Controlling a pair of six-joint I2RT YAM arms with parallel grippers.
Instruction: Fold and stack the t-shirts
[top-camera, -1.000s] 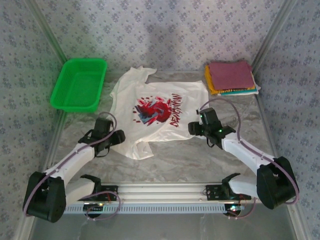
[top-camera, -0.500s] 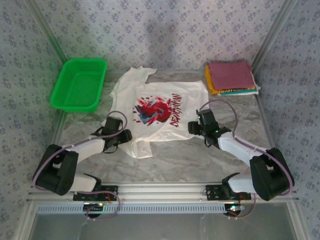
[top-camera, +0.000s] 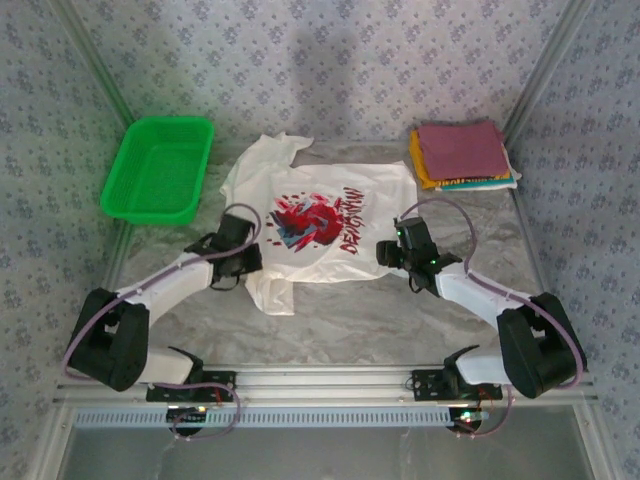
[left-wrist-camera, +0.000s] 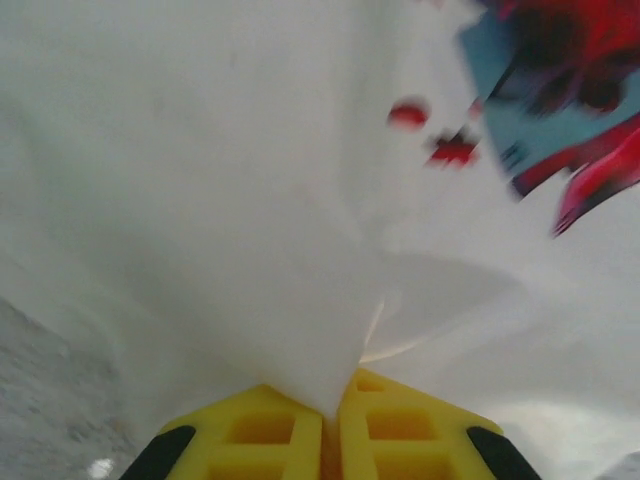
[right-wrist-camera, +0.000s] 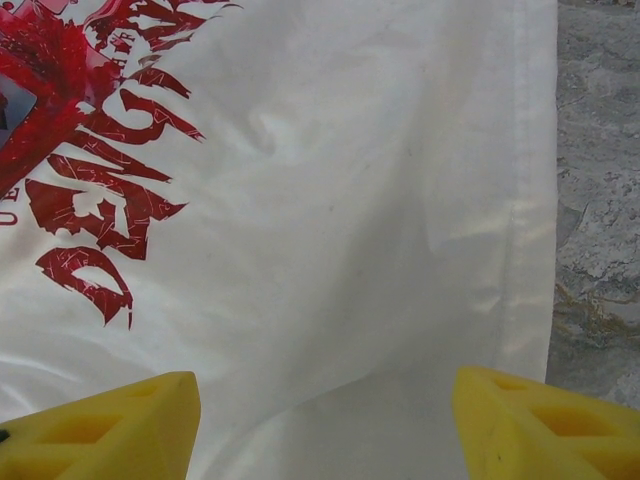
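At the left, my left fingers (left-wrist-camera: 270, 435) are clenched on the left edge of the white cloth t-shirt with red-and-black chest print (top-camera: 320, 215), spread mid-table. My right fingers (right-wrist-camera: 110, 420) hang released over its right edge. First fold, I judge: the left must carry its edge over next.

This looks like a robotics lab test cell. A white-and-black left robot arm (top-camera: 165, 285) and a matching right robot arm (top-camera: 470, 290) are bolted to a grooved aluminium rail (top-camera: 320, 378) at the near edge of a table covered in crinkled silvery-grey sheeting (top-camera: 350, 320). Bare slanting aluminium frame posts (top-camera: 545, 65) border pale blue flower-patterned backdrop panels (top-camera: 350, 70), which close the bench in on three sides.
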